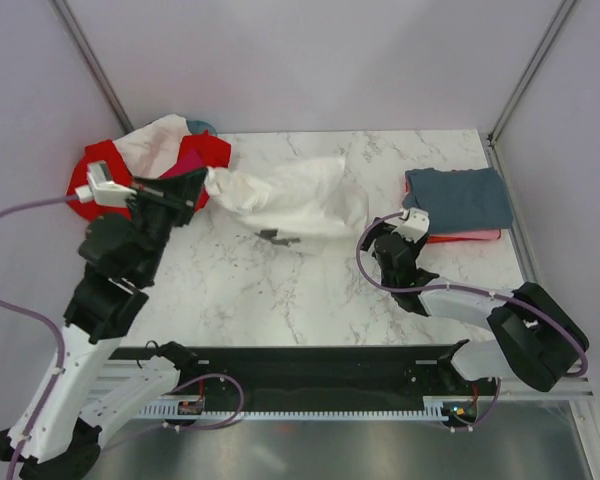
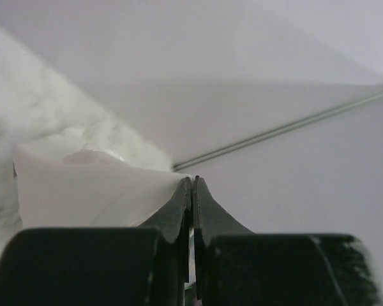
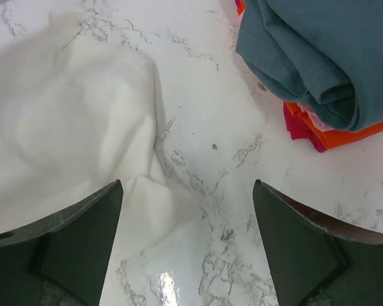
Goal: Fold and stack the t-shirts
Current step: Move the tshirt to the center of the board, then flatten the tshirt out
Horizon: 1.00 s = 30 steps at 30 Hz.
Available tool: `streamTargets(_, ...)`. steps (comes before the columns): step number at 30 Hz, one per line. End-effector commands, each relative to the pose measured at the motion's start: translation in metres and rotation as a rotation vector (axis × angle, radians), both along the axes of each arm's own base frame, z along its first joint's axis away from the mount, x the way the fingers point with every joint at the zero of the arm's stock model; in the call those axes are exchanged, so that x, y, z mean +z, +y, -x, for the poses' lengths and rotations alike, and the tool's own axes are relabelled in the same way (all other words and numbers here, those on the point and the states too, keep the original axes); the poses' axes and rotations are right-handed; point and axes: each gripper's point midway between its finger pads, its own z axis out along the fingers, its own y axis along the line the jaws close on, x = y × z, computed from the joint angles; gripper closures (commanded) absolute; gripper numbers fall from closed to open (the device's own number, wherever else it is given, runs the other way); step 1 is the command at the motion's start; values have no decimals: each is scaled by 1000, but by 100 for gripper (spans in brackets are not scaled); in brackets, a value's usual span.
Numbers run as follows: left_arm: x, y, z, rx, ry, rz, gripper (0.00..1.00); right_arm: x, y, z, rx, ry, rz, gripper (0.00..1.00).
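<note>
A white t-shirt [image 1: 290,195] lies crumpled across the middle of the marble table, with one end pulled up to the left. My left gripper [image 1: 196,190] is shut on that raised edge. In the left wrist view the white fabric [image 2: 83,191] runs right up to the closed tips of the left gripper [image 2: 192,182]. My right gripper [image 1: 382,238] hovers low by the shirt's right end, open and empty. Below the right gripper [image 3: 186,185] is bare marble, with the white shirt [image 3: 64,115] to its left. A folded slate t-shirt [image 1: 460,195] tops a coral one [image 1: 470,237] at the right.
A heap of red [image 1: 88,170], magenta [image 1: 185,162] and white [image 1: 155,140] shirts sits at the back left with a teal shirt in it. A small dark scrap [image 1: 277,237] lies at the white shirt's near edge. The folded stack [image 3: 319,57] lies close to the right of my right gripper.
</note>
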Motion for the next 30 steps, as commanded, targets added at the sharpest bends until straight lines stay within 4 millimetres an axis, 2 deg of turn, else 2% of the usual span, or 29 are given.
streamTargets(1, -117, 24, -15, 157, 216, -94, 98, 9, -2, 0, -14, -35, -44, 9)
streamTargets(2, -157, 25, -14, 164, 282, -136, 97, 11, -2, 0, -15, -39, -45, 9)
streamTargets(3, -177, 32, -7, 181, 321, -163, 95, 10, -3, 1, -18, -37, -42, 9)
streamTargets(4, -187, 40, 3, 194, 332, -169, 92, 11, -3, 1, -19, -36, -43, 9)
streamTargets(5, -210, 45, 7, 209, 376, -194, 82, 11, -2, 0, -17, -38, -43, 9)
streamTargets(6, -220, 54, 12, 243, 395, -208, 74, 11, -2, 0, -13, -36, -40, 9)
streamTargets(7, -230, 64, 22, 264, 418, -224, 62, 11, -1, 0, -8, -34, -41, 9)
streamTargets(8, -237, 69, 25, 280, 431, -249, 40, 9, 0, -1, -5, -28, -35, 9)
streamTargets(10, -245, 78, 28, 311, 467, -325, 19, 9, 3, -3, 8, -22, -28, 9)
streamTargets(11, -239, 80, 29, 312, 470, -366, 16, 4, 8, -4, 33, -7, -22, 9)
streamTargets(13, -242, 75, 24, 287, 509, -435, 16, 4, 17, -9, 65, 10, -4, 11)
streamTargets(14, -245, 68, 16, 263, 544, -507, 15, -4, 21, -10, 82, 37, 8, 13)
streamTargets(15, -249, 60, 13, 219, 565, -539, 14, 0, 24, -15, 85, 37, 10, 16)
streamTargets(17, -261, 44, 1, 150, 620, -626, 13, -8, 26, -15, 90, 73, 31, 23)
streamTargets(20, -269, 22, -9, 37, 653, -689, 13, -11, 29, -17, 105, 89, 32, 33)
streamTargets(21, -279, 10, -15, -15, 678, -715, 13, -12, 31, -17, 115, 92, 26, 37)
streamTargets(25, -287, -19, -31, -142, 668, -758, 13, -14, 27, -20, 105, 98, -4, 38)
streamTargets(27, -282, -38, -39, -218, 625, -752, 13, -15, 25, -18, 109, 96, -34, 39)
streamTargets(28, -291, -46, -42, -246, 637, -769, 13, -13, 25, -20, 117, 84, -62, 40)
streamTargets(29, -292, -51, -45, -259, 630, -777, 13, -8, 24, -20, 121, 68, -84, 40)
streamTargets(30, -293, -55, -49, -266, 629, -782, 13, -11, 21, -17, 121, 70, -93, 40)
